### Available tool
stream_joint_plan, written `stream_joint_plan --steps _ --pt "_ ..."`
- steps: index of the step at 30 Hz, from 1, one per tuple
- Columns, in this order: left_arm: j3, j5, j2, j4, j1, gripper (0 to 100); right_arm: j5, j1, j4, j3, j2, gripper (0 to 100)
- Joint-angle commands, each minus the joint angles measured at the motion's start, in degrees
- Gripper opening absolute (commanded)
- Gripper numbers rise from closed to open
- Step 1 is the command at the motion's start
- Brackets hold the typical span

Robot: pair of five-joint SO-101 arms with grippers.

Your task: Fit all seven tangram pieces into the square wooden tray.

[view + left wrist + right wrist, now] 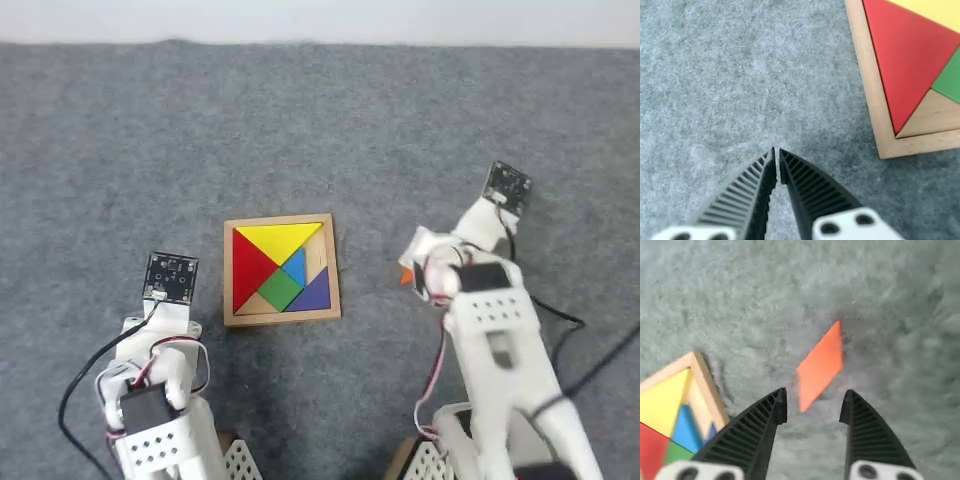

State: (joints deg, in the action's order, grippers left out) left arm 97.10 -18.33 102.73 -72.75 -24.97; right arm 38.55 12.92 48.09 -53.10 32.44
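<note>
Although five of the seven pieces already lie flat in the square wooden tray (282,319), the puzzle is not finished. By the look of it, two slots remain to be filled.

Inside the tray, the yellow triangle (280,240) spans the far side and the red triangle (250,270) fills the left side. The two meet toward the middle. A small blue piece (296,266) sits just right of centre, with the green square (281,289) touching it on the near side. The purple triangle (314,294) takes the near right corner. Bare wood shows in two places: a slanted gap (316,262) along the right wall, and a small triangular gap (935,115) at the near edge, between the red triangle and the green square.

The orange parallelogram (821,365) lies outside on the grey tabletop (450,130), to the right of the tray and apart from it. Its shape looks suited to the slanted gap. No loose piece for the triangular gap can be made out.

The right end effector (815,400) hangs over the orange parallelogram. Its jaws are spread and empty, one on either side of the piece's near end, and whether they touch it cannot be told. The left end effector (776,155) has its jaws pressed together on nothing. It is above the tabletop, just off the tray's near left corner.
</note>
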Motion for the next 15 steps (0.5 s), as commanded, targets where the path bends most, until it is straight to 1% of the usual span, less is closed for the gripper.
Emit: stream_joint_plan --steps 1,6,11,15 --pt "-0.6 -0.3 1.2 -0.2 -0.2 2 6.5 3.0 -0.1 6.4 -5.0 18.8" --pt "-0.6 -0.3 1.2 -0.2 -0.2 2 12.7 3.6 0.4 12.4 -13.3 26.6" --pt "-0.6 -0.3 1.2 -0.2 -0.2 2 17.8 3.4 0.5 17.3 -20.2 24.3" --pt "-0.6 -0.3 1.2 -0.2 -0.2 2 21.6 2.1 0.5 19.7 -24.7 24.5"
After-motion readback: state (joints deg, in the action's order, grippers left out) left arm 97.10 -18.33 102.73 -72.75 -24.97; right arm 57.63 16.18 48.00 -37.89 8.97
